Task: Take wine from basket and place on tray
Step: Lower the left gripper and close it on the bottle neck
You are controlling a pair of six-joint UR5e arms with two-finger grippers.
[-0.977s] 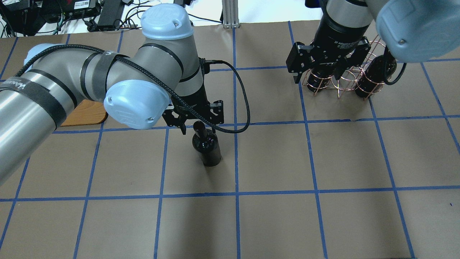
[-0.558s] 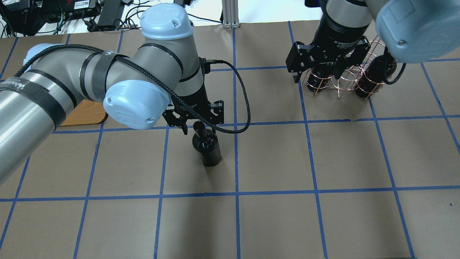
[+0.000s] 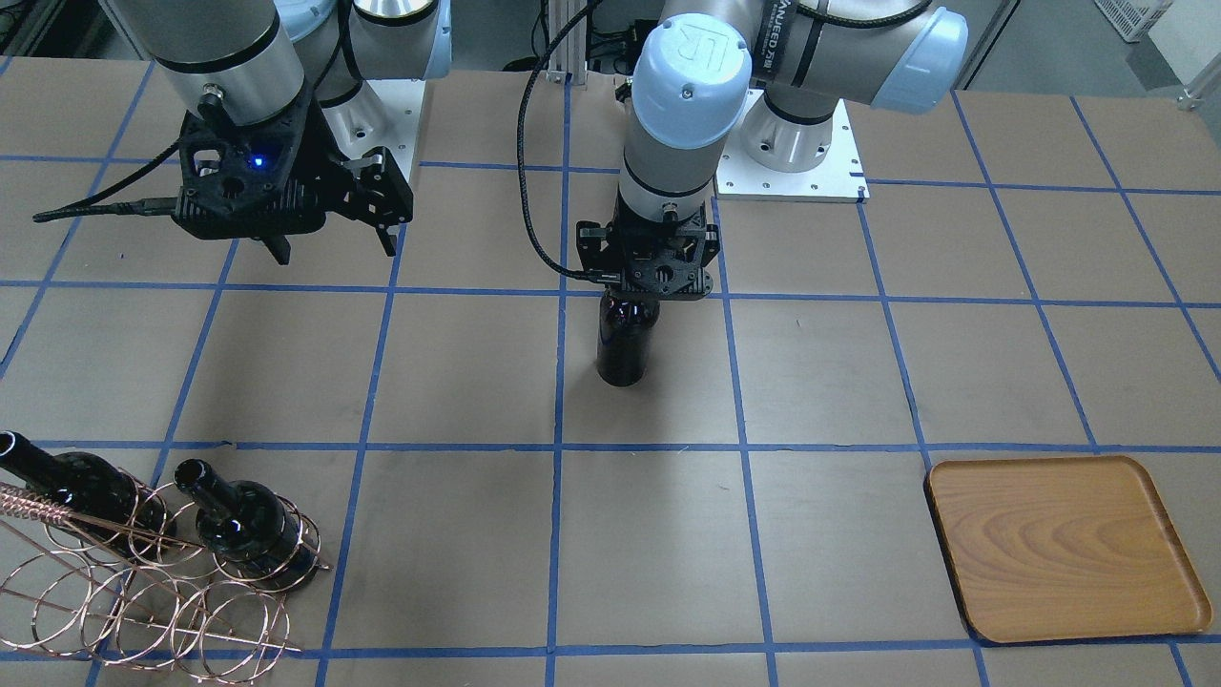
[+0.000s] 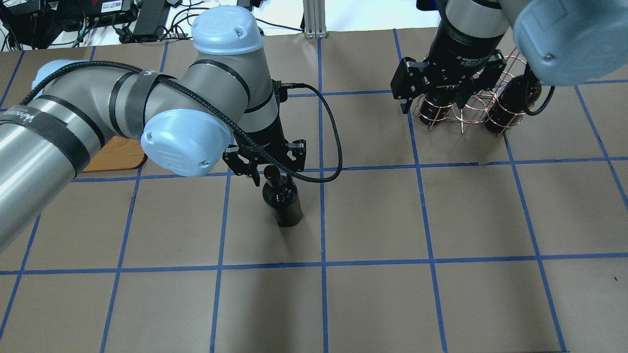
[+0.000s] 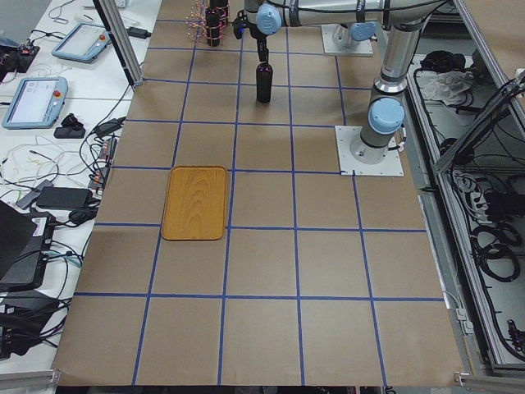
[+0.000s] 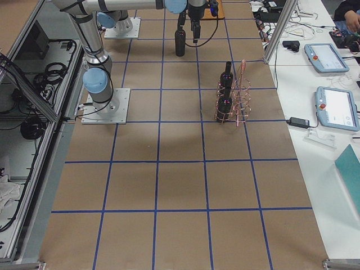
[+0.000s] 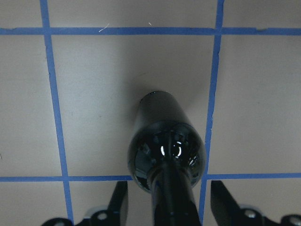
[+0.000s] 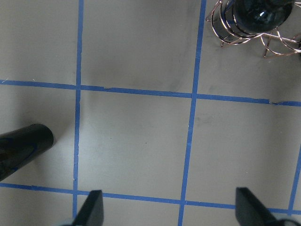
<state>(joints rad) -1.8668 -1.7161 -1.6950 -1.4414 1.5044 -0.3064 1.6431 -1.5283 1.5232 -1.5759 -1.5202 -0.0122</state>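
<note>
The wine (image 3: 627, 343) is stood upright on the table (image 3: 477, 382), nr the ctr, w/ its base inside one square of the blue tape grid (image 4: 324, 215). It is placed outside the basket (image 3: 143, 592) and well apart from the tray (image 3: 1064, 549).

The left gripper (image 4: 271, 172) is held straight above the wine, and the neck is straddled by it. In the left wrist view the jaws are seen open. One finger (image 7: 120, 202) is set each side of the neck w/ a gap left on both sides, so nothing is gripped.

The right gripper (image 3: 336, 253) is held above the table nr the basket. Its jaws are spread wide w/ nothing btw them, and only brown paper & tape are seen btw its fingers (image 8: 91, 209) in the right wrist view.

The basket is stood on the robot's right, at the table's far side from the base. Two more bottles (image 3: 72, 487) (image 3: 243, 520) are held in its rings, necks up, side by side. The remaining rings are seen as bare copper wire.

The tray is laid flat on the robot's left, also toward the far side.

Pendants (image 6: 323, 56) & cables are seen on a bench beside the table.
</note>
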